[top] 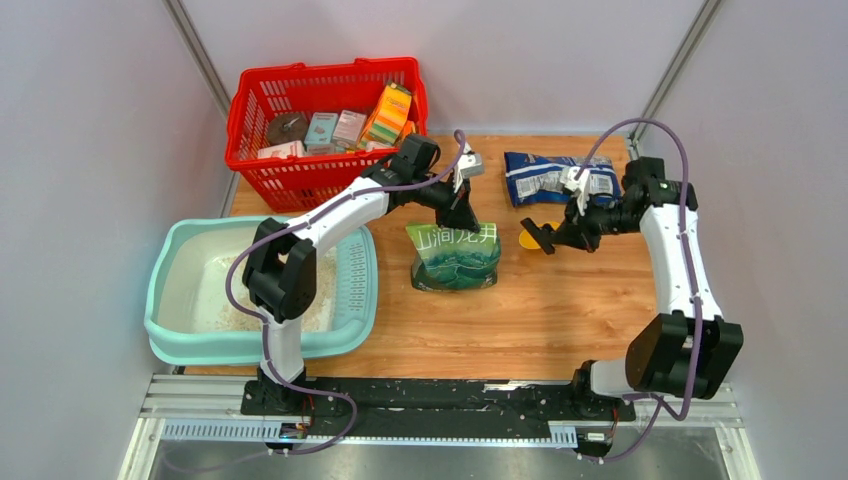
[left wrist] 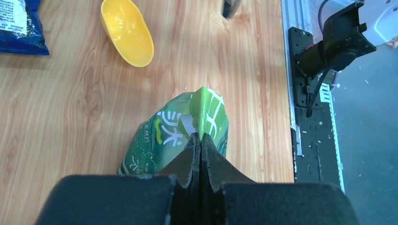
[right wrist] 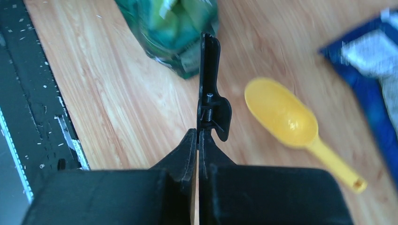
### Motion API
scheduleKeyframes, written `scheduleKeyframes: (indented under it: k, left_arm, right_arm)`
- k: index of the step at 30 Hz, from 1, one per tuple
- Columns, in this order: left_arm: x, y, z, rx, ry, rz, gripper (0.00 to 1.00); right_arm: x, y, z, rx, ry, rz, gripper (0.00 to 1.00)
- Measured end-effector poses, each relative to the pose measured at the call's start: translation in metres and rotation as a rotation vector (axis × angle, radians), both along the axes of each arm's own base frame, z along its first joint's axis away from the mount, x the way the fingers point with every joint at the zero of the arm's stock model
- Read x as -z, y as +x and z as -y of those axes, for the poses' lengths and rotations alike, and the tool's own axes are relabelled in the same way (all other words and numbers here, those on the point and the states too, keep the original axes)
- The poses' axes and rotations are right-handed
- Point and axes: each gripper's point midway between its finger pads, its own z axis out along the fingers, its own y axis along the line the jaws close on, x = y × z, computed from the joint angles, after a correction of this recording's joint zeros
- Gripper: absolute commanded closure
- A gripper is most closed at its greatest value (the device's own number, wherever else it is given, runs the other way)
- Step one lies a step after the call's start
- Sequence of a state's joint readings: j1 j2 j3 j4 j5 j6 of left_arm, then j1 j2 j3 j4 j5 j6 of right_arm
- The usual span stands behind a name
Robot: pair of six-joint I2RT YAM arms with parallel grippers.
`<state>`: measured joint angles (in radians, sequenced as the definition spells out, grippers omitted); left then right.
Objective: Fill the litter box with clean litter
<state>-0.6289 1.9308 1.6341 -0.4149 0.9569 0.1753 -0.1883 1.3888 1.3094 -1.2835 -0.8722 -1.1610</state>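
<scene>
Two arms work over the desk [top: 560, 300]. At its left end the litter box [top: 165, 300] holds a thin layer of litter [top: 235, 315]. The left claw [left wrist: 200, 139] is clenched on the top fold of the upright green bag [top: 455, 260]; hold that pinch firm and vertical. The right claw [right wrist: 197, 135] grasps a black clip [right wrist: 210, 70] above the yellow scoop [left wrist: 126, 30]; set it down well apart from the bag mouth.

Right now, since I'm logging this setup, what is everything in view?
litter box: one, pale teal, table's left
litter: one heap, beige-white, inside litter box
basket: one, red, back left
boxes: several, mixed colours, in basket
green bag: one, green, table's middle
blue bag: one, blue, back right
scoop: one, yellow, between the bags
clip: one, black, in right claw
table: one, wood-brown
left claw: one, black, shut on green bag
right claw: one, black, shut on clip
</scene>
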Motion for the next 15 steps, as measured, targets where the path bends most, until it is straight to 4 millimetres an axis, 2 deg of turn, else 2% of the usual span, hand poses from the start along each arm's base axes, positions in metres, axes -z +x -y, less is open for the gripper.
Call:
scheduleKeyframes:
  k: [2, 6, 9, 15]
  left_arm:
    - [0.000, 0.000, 0.000, 0.004, 0.002, 0.007, 1.00]
    - [0.000, -0.001, -0.001, 0.009, 0.004, 0.010, 1.00]
    - [0.000, -0.002, 0.000, 0.013, 0.003, 0.009, 1.00]
    - [-0.001, -0.002, 0.000, 0.014, 0.003, 0.010, 1.00]
  right_arm:
    - [-0.012, 0.000, -0.018, -0.078, 0.026, 0.049, 1.00]
    - [-0.014, -0.016, -0.048, -0.174, 0.059, 0.014, 1.00]
    - [-0.018, -0.021, -0.059, -0.195, 0.089, -0.021, 1.00]
    - [-0.015, -0.008, -0.064, -0.194, 0.116, -0.069, 1.00]
